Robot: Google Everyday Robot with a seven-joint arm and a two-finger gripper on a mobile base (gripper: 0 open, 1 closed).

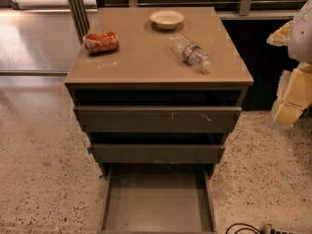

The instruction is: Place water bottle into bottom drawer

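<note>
Right, the small clear crinkled plastic water bottle with its white cap (190,52) lies on its side on the flat tan cabinet top (146,65), cap end turned toward the front right corner, untouched. Behind the bottle, toward the back edge, sits a shallow cream bowl (166,18); well to the bottle's left lies a crushed red-orange can (101,42). Below the bottle, past the two shallower grey-brown upper drawers (157,118), the deep bottom drawer with its flat grey floor (157,204) stands pulled right out, nothing in it. Off to the bottle's right, at the frame edge, pale yellow and white parts of the arm show, and the gripper (287,112) looks to hang there, well apart from the bottle; its claw is parted wide. So by my reading the task sits at its very first step, the reach: next the gripper must travel left over the top, line up across the bottle's barrel and close gently, since that thin plastic may roll or buckle
</note>
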